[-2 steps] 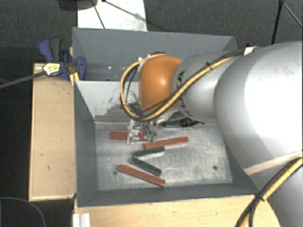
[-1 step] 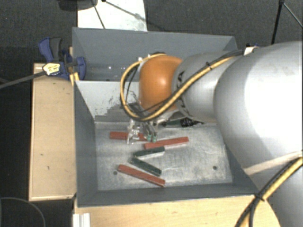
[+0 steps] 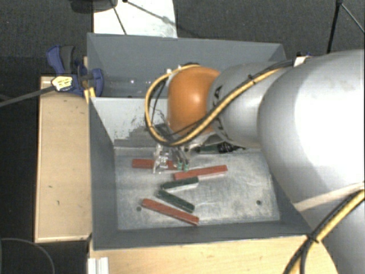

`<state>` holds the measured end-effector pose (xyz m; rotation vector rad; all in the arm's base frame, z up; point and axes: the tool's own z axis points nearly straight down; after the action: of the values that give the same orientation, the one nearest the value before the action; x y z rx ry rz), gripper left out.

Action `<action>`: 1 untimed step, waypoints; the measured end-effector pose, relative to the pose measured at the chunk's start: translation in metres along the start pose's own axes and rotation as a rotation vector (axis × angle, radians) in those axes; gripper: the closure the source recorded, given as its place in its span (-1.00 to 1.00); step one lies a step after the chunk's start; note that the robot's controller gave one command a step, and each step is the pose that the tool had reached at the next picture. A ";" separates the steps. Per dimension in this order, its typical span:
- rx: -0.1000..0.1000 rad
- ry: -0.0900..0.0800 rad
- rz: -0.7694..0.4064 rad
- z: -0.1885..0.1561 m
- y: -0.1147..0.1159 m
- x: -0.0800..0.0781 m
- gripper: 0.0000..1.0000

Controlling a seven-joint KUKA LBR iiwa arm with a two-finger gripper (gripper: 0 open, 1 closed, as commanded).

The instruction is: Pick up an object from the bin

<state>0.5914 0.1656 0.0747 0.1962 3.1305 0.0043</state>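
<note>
The candidate item is a short red-brown bar lying flat on the floor at the rear left of the bin. Its right end meets the hand, which sits low, at or just above floor level. A second red-brown bar lies just to the other side of the hand, slightly tilted, with its left end beside the hand. In front of the hand lie a dark green bar with a pale end, a plain dark green bar, and a long red-brown bar nearest the front wall. All five bars rest on the floor, and none is lifted.

Task status: the descent into the bin appears complete, but no grasp is confirmed. Closure on a bar, lift and withdrawal are judged to remain.

Hand status: it cannot be told whether the hand is released or clenched, because the orange cover and the looped cables overhang it. No bar can be seen gripped in it. Contact with the short red-brown bar is probable but not verifiable.
</note>
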 end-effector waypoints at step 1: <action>0.003 0.006 0.001 -0.005 -0.001 0.002 1.00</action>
<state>0.5897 0.1649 0.0795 0.1974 3.1364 0.0007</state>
